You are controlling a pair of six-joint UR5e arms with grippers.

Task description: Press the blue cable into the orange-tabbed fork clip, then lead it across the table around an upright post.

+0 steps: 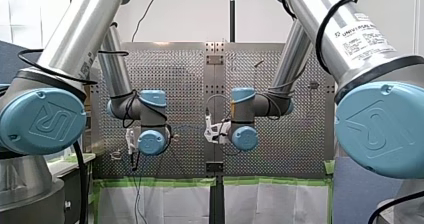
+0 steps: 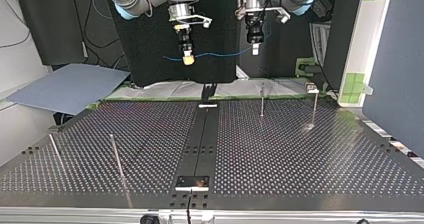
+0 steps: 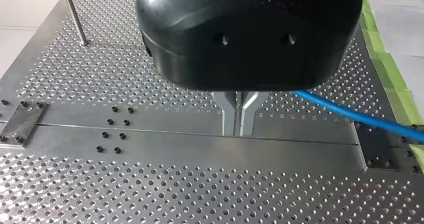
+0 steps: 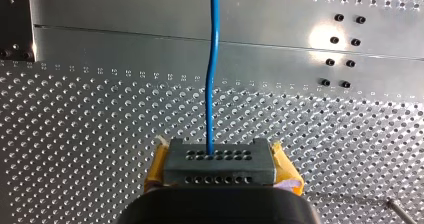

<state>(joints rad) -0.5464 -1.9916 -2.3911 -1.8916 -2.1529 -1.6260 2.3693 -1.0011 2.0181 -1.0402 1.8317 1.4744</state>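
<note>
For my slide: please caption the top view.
Blue cable held in the air between both arms' jaws, above the perforated table.

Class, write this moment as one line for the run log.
stage: carrying | left end effector: shut on blue cable | right end effector: shut on blue cable | cable: strung between them above table | routing: not begun
</note>
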